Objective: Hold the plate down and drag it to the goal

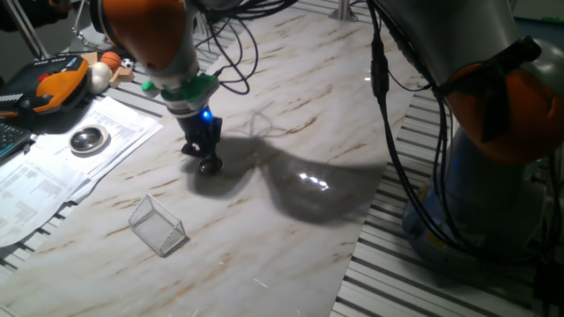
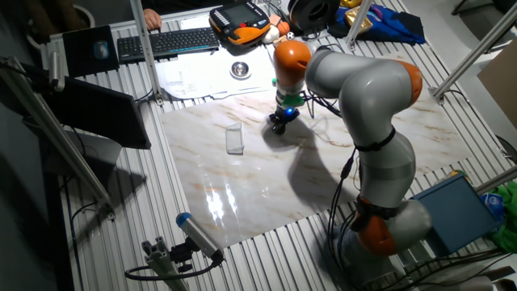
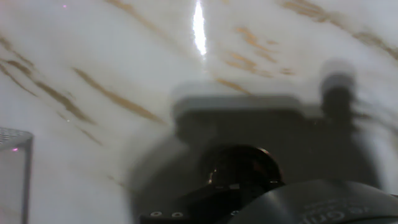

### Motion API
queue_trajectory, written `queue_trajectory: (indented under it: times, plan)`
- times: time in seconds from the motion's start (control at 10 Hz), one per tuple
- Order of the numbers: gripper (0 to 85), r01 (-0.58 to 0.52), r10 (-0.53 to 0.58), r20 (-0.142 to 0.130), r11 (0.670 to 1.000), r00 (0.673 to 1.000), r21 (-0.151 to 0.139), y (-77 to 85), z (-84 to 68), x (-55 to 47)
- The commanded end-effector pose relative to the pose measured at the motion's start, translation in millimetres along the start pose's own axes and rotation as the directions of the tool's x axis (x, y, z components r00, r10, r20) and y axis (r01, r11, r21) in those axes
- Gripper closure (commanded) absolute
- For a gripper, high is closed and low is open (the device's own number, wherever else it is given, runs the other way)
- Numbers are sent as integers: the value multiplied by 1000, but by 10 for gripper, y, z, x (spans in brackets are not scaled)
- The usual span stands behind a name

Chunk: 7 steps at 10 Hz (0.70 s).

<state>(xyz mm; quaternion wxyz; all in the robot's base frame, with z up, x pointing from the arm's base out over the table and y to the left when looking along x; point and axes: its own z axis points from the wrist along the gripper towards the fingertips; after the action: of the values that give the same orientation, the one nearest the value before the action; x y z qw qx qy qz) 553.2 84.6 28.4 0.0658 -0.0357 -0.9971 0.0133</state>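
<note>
My gripper (image 1: 206,158) moves upright over the marble tabletop (image 1: 291,97), its fingers together. The tips rest on the plate (image 1: 211,165), a small round disc that looks dark in the gripper's shadow. In the hand view the plate (image 3: 242,167) shows as a dark round shape just below the hand. The goal, a small wire-mesh box (image 1: 159,225), lies on the marble to the front left of the gripper, well apart from the plate. The goal also shows in the other fixed view (image 2: 234,139), left of the gripper (image 2: 280,125), and at the left edge of the hand view (image 3: 13,171).
A larger round silver dish (image 1: 88,139) lies on printed papers (image 1: 53,167) at the left. An orange-and-black handset (image 1: 48,84) and small balls (image 1: 104,70) lie behind it. Cables (image 1: 229,53) hang over the back of the table. The arm's base (image 1: 493,176) stands at the right.
</note>
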Motion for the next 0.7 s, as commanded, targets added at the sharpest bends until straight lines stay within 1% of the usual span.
queue_trajectory:
  times: [0.0,0.1,0.4,0.6]
  plan:
    - [850,-9,9,3,1000,1000,1,55,11,13]
    - [850,-18,17,6,1000,1000,5,109,29,26]
    - [850,-31,31,12,999,999,5,192,58,45]
    - [850,-37,37,8,999,999,4,228,42,65]
